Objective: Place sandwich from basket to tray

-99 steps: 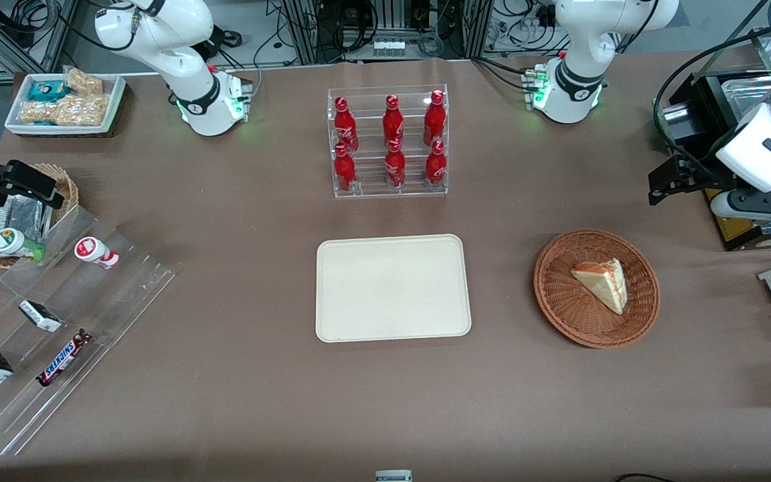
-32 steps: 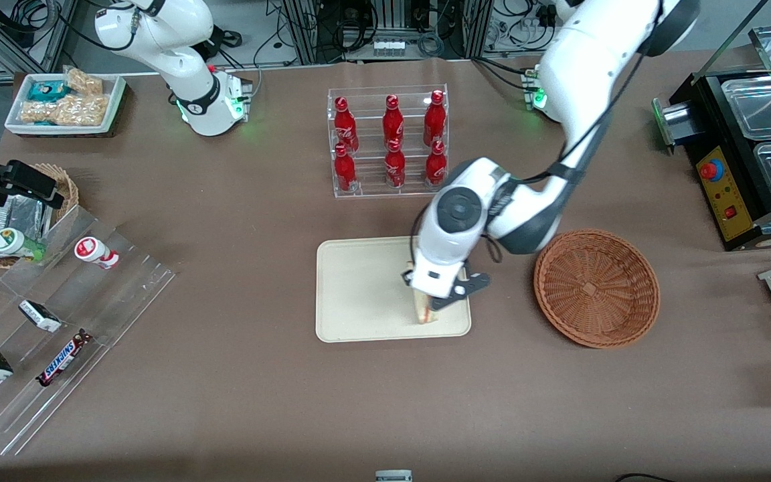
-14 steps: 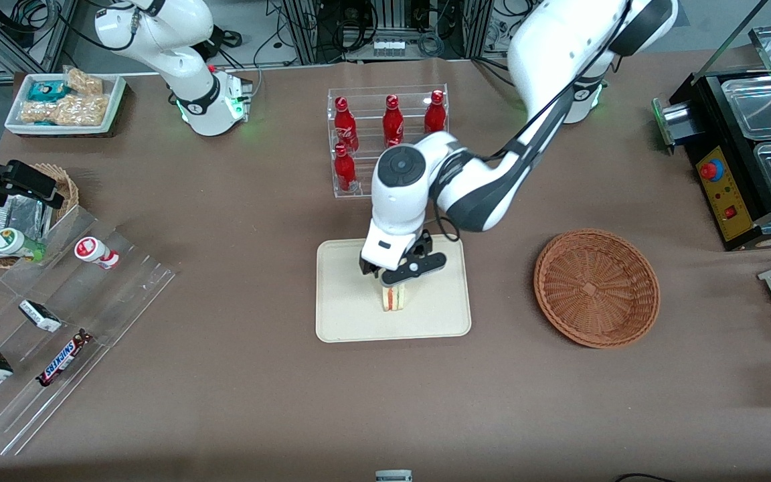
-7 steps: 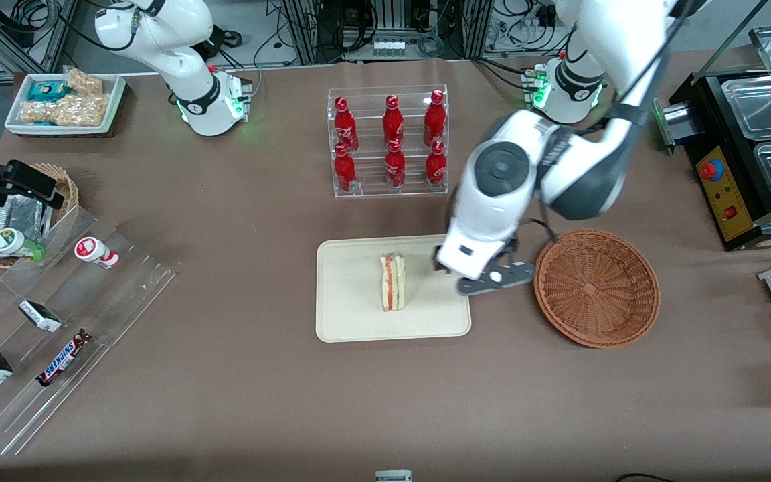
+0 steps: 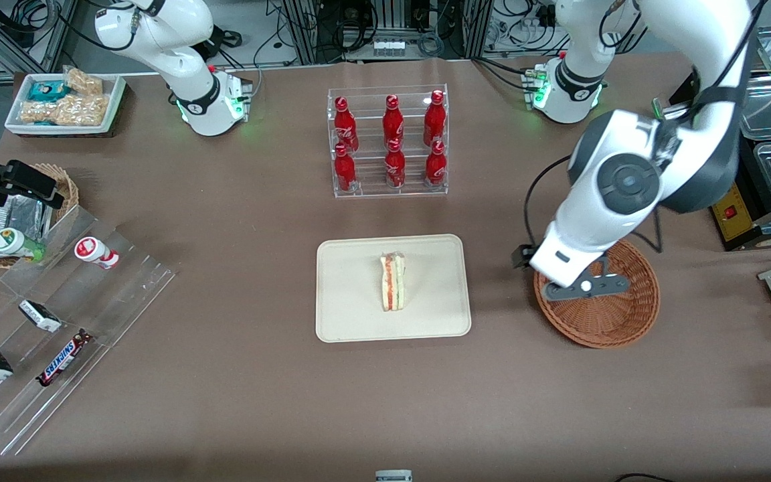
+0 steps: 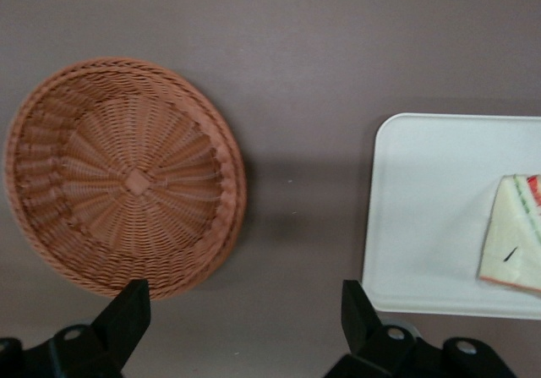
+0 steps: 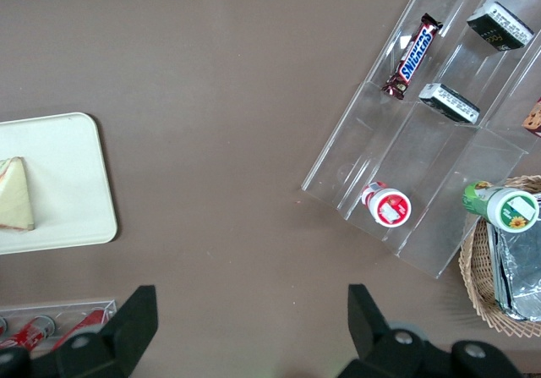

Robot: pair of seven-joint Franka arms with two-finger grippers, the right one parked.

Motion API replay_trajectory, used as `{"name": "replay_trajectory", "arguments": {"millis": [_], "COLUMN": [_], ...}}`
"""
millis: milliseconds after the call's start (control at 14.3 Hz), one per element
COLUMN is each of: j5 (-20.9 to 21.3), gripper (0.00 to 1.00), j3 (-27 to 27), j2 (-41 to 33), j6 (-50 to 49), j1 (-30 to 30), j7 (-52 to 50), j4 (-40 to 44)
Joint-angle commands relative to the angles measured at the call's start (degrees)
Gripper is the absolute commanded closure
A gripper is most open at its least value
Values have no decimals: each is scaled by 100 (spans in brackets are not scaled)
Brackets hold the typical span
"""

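**Sandwich stands on tray as my left gripper hangs over the basket**

From my remote station I take the tray (image 5: 359, 314) as the landmark: cream-beige, rectangular, lying flat on the brown table (image 5: 238, 402) near its middle. The round wicker basket (image 5: 616, 328) sits well apart from the tray, toward the working arm's end of the table, and nothing lies in it. The clear rack of red bottles (image 5: 389, 142) stands farther from the front camera than the tray. The stepped acrylic shelf (image 5: 57, 321) with its snack bars lies well away from the tray, toward the parked arm's end.

My gripper (image 5: 583, 286) hangs above the basket's edge nearest the tray, released, its fingers (image 6: 127, 319) spread wide with nothing between them; the wrist view shows both black fingers apart over bare table between basket and tray.

The sandwich (image 5: 393, 282) rests on the tray, standing on edge near the tray's centre, its orange-red and green filling stripes facing up, touching nothing but the tray.
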Motion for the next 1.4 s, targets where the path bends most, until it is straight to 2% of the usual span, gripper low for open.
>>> {"name": "replay_trajectory", "arguments": {"millis": [0, 70, 209, 488, 837, 1116, 1326], "j5": [-168, -185, -395, -537, -537, -554, -748], "gripper": [0, 0, 0, 0, 0, 0, 0], "j3": [-7, 89, 658, 1346, 1479, 1487, 1487], "j2": [-801, -994, -1329, -1681, -2059, -1964, -1910], "j6": [-151, -169, -274, -696, -811, -890, -908], "j1": [464, 492, 405, 79, 88, 79, 140], "j7": [865, 1147, 1753, 2581, 2951, 2943, 2943], "j4": [-691, -858, -1070, -1045, -913, -492, -315]}}
